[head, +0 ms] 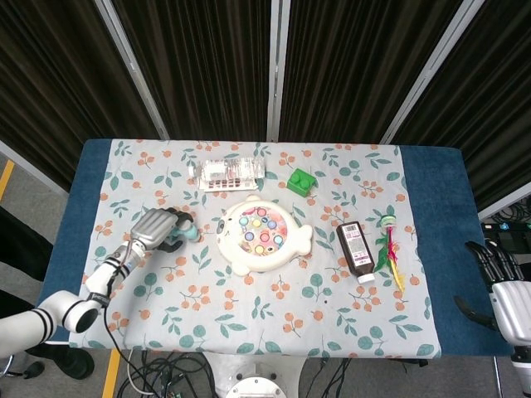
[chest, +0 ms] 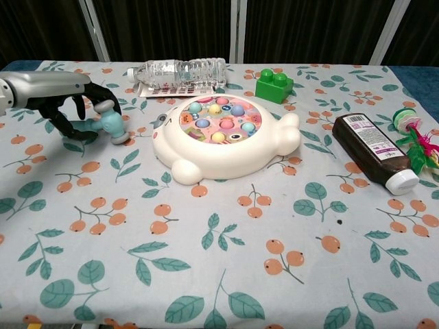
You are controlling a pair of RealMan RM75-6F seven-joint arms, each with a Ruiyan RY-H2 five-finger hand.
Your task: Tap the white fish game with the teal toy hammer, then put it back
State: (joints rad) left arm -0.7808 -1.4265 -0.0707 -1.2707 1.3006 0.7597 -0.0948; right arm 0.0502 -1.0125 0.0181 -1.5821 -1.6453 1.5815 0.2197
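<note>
The white fish game [head: 261, 236] [chest: 219, 133] lies mid-table with coloured pegs on its pink top. The teal toy hammer [head: 187, 231] [chest: 110, 123] lies on the cloth just left of the game, its head towards the game. My left hand [head: 153, 226] [chest: 58, 92] arches over the hammer's handle with its dark fingers [chest: 62, 116] spread, and it no longer grips it. My right hand [head: 502, 286] hangs off the table's right edge, holding nothing, with its fingers apart. It does not show in the chest view.
A clear water bottle [head: 228, 172] [chest: 180, 70] lies behind the game. A green block [head: 301, 181] [chest: 274, 85] stands at the back right of it. On the right lie a dark brown bottle [head: 355, 249] [chest: 374, 149] and a colourful feathered toy [head: 388, 245] [chest: 415, 140].
</note>
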